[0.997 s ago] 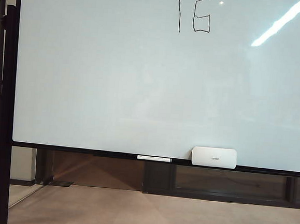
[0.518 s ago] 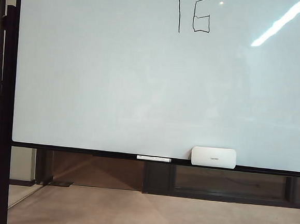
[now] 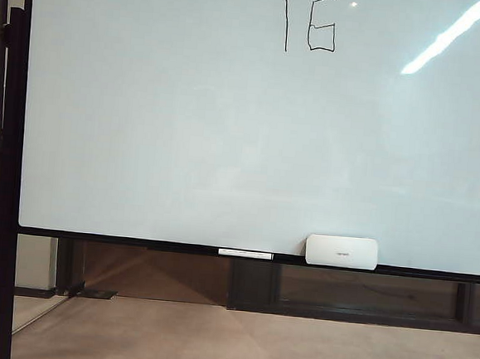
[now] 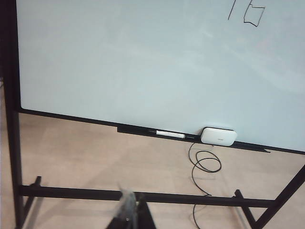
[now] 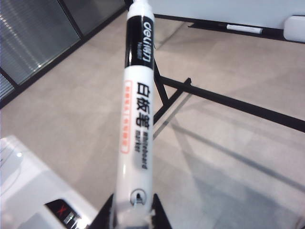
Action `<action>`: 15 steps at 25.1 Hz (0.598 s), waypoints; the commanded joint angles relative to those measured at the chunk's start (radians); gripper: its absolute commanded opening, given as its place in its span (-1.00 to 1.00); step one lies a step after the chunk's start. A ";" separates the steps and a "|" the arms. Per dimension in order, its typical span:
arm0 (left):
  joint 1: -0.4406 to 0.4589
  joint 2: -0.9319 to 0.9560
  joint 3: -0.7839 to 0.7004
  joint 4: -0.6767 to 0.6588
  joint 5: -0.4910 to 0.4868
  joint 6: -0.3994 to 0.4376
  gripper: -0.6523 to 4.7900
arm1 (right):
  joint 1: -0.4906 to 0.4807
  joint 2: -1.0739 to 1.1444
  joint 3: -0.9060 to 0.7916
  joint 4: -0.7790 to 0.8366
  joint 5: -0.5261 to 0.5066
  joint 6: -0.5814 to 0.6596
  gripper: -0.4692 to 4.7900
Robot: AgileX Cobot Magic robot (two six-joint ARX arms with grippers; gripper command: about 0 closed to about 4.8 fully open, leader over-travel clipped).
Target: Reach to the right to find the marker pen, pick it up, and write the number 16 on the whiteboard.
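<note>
The whiteboard (image 3: 186, 125) fills the exterior view, with "16" (image 3: 310, 24) written in black near its top. Neither gripper shows in that view. In the right wrist view my right gripper (image 5: 133, 211) is shut on the marker pen (image 5: 136, 119), a white barrel with a black collar and orange-red lettering, tip pointing away over the floor towards the whiteboard's lower edge (image 5: 228, 9). In the left wrist view my left gripper (image 4: 131, 207) hangs low before the whiteboard (image 4: 119, 62), its dark fingers together with nothing held.
A white eraser block (image 3: 341, 251) and a thin white strip (image 3: 246, 253) rest on the black lower rail. Black stand posts (image 3: 8, 169) and a floor crossbar (image 4: 143, 195) stand below the board. A black cable (image 4: 205, 162) coils on the floor. A white device (image 5: 28, 191) sits beside my right gripper.
</note>
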 commanded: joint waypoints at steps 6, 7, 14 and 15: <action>-0.001 0.001 -0.208 0.298 -0.056 -0.069 -0.66 | -0.108 0.001 -0.175 0.483 0.008 0.069 -0.83; -0.001 0.001 -0.222 0.315 -0.060 -0.068 -0.66 | -0.108 0.001 -0.198 0.521 0.008 0.080 -0.83; -0.001 0.001 -0.326 0.429 -0.151 -0.074 -0.66 | -0.106 0.001 -0.386 0.775 0.134 0.110 -0.83; -0.001 0.001 -0.340 0.459 -0.158 -0.076 -0.66 | -0.106 0.001 -0.404 0.787 0.158 0.110 -0.83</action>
